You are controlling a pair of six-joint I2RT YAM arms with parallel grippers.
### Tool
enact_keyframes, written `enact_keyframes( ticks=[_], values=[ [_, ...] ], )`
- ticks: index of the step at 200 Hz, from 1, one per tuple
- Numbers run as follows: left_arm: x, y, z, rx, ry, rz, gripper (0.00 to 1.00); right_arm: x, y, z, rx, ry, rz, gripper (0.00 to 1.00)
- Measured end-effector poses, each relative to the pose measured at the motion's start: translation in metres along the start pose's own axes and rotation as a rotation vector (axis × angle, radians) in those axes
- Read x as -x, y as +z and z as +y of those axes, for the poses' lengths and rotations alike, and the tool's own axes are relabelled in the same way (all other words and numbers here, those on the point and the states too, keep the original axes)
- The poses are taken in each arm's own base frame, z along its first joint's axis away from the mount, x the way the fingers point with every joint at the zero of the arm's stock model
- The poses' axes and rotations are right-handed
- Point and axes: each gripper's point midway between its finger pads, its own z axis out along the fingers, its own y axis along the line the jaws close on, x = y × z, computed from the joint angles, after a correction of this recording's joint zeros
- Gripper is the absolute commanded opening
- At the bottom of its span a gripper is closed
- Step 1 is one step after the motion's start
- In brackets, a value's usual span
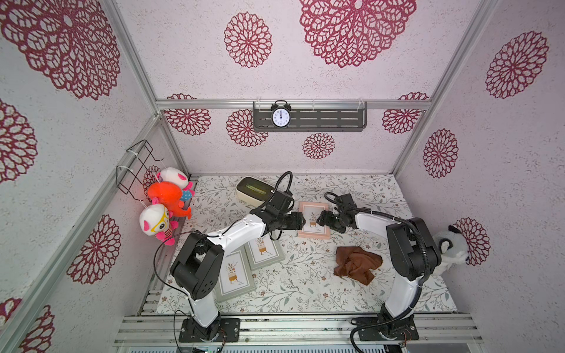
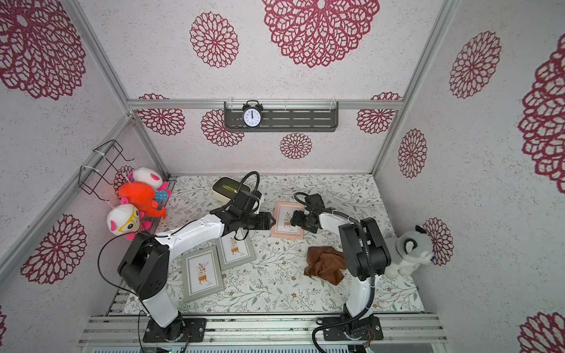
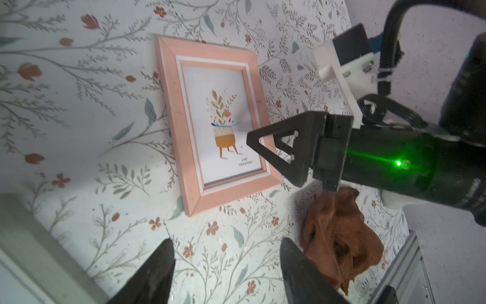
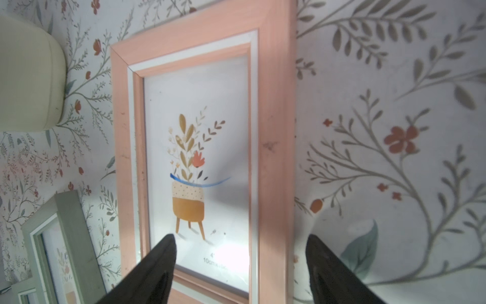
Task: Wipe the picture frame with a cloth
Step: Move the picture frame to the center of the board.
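Observation:
A pink picture frame [image 1: 312, 233] [image 2: 287, 233] lies flat mid-table, holding a potted-plant print with a blue streak [image 4: 200, 181] across the glass. The rust-brown cloth [image 1: 357, 264] [image 2: 322, 264] sits crumpled on the table nearer the front, touched by neither gripper. My left gripper [image 1: 303, 221] [image 3: 227, 247] hovers at the frame's left edge, open, with only table between its fingers. From the other side my right gripper [image 1: 319, 218] [image 4: 240, 242] reaches in, open, its fingers straddling the frame's [image 4: 273, 147] right border. The left wrist view shows frame [image 3: 218, 123] and cloth [image 3: 339, 237].
Two grey-green frames [image 1: 235, 275] [image 1: 264, 249] lie overlapping under the left arm. A cream box [image 1: 253, 191] stands at the back left. Plush toys [image 1: 165, 207] hang on the left wall; a grey plush [image 2: 409, 250] sits at the right wall. A clock [image 1: 280, 117] stands on the rear shelf.

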Motion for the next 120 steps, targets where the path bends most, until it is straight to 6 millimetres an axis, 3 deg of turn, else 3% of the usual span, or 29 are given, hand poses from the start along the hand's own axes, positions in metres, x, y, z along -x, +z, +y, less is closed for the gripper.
enact_keyframes(
  ticks=[23, 43, 80, 120],
  values=[
    [0.019, 0.019, 0.006, 0.018, -0.017, -0.014, 0.58, 0.001, -0.001, 0.001, 0.002, -0.004, -0.001, 0.64],
    [0.025, 0.045, 0.015, 0.042, -0.036, 0.0, 0.54, 0.001, 0.0, 0.001, 0.003, -0.006, 0.001, 0.58],
    [0.003, 0.089, 0.043, 0.099, -0.085, 0.087, 0.5, 0.0, 0.004, 0.001, 0.015, -0.003, -0.002, 0.51],
    [-0.013, 0.1, 0.055, 0.123, -0.12, 0.147, 0.42, -0.01, 0.008, -0.002, 0.026, 0.012, 0.015, 0.44]
  ],
)
